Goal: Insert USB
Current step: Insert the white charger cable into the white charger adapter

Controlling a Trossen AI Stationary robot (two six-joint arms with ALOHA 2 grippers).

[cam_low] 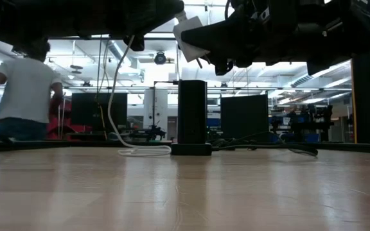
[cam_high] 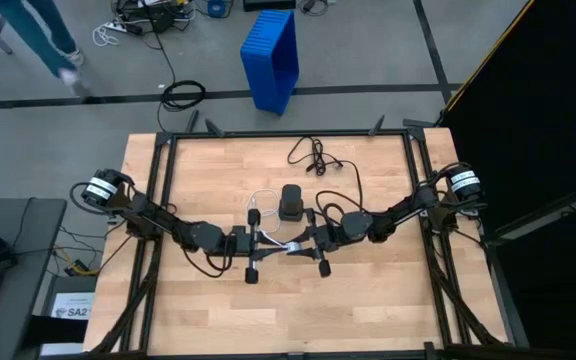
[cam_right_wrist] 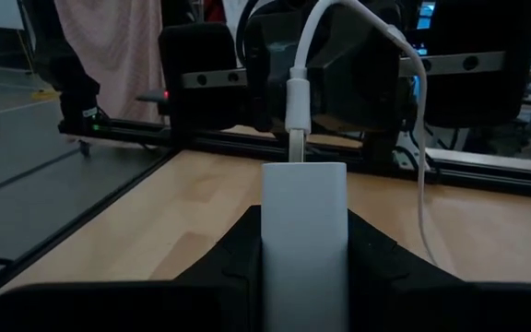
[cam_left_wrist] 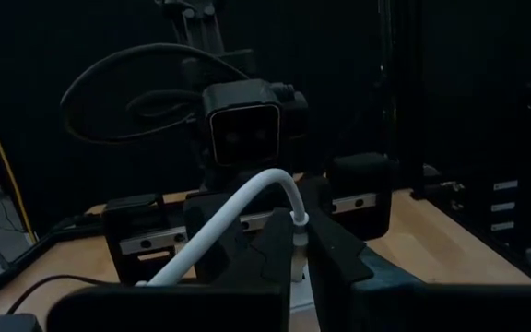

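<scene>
The USB is a thin white cable (cam_high: pixel 260 203). One plug end (cam_right_wrist: pixel 299 100) is up in the air between my two grippers, and a slack loop (cam_low: pixel 140 151) lies on the table beside the upright black box (cam_high: pixel 291 203). My left gripper (cam_left_wrist: pixel 300 247) is shut on that plug. Facing it at mid-table, my right gripper (cam_right_wrist: pixel 304 242) is shut on a white rectangular adapter block (cam_right_wrist: pixel 304 217). The plug's metal tip (cam_right_wrist: pixel 298 149) meets the block's end face; how deep it sits I cannot tell. My left gripper pinches the white plug (cam_left_wrist: pixel 298 226) between its two fingers, level, coming from the table's left. The plug is lifted clear. Its cable (cam_left_wrist: pixel 238 207) arcs back out of the hold and hangs slack to the table. My right gripper pinches the white adapter block by its two long sides (cam_right_wrist: pixel 270 231), level, coming from the table's right. The block sticks out past the fingers toward the left gripper. It is lifted clear of the table (cam_low: pixel 191 35).
The black box (cam_low: pixel 193 119) stands on the table just beyond the grippers, and its thicker black cord (cam_high: pixel 313 155) trails toward the far edge. A black frame rims the wooden table (cam_high: pixel 218 310). A person (cam_low: pixel 24 96) stands in the room behind, and a blue crate (cam_high: pixel 271 55) sits on the floor.
</scene>
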